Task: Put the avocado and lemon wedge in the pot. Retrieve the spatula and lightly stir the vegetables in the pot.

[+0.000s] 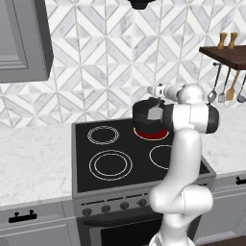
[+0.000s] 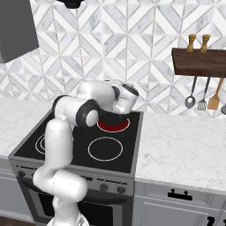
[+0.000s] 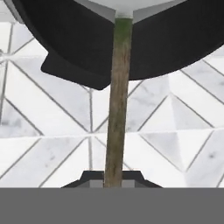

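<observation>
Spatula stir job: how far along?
Retrieval looks done: the pincer is shut on the spatula, its pale head reaching to the pot on the red-glowing burner. Stirring appears in hand or about to start. Avocado and lemon aren't discernible, so loading is unconfirmed.

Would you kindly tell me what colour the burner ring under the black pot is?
Glowing red burner ring beneath the squat round black pot; clearest in the right base view.

Patterned tile wall (image 1: 110, 53), marble counter (image 2: 185, 150), grey cabinets (image 1: 24, 38)
</observation>
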Motion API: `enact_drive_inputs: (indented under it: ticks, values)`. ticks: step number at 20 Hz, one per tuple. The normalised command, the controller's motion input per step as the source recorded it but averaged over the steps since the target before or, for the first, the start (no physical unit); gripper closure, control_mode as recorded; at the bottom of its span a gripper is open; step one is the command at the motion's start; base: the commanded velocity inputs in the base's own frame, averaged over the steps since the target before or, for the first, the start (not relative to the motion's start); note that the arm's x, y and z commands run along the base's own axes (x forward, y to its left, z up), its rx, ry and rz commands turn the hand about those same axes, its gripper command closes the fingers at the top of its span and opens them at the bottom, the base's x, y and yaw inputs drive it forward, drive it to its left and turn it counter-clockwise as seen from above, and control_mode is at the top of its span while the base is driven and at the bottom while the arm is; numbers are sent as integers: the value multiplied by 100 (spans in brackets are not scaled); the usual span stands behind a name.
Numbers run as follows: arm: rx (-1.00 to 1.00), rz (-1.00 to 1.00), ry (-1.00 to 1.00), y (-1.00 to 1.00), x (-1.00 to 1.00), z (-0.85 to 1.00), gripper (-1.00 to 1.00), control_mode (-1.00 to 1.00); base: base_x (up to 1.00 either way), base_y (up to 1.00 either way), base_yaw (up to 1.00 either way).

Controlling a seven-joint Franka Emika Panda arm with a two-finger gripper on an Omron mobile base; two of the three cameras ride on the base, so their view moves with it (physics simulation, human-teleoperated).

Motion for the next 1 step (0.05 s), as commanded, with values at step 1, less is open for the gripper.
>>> enact_drive_inputs:
  ticks: [1]
  values:
    - [0,6,-6,-16,0,-13,100,-100,0,0,0]
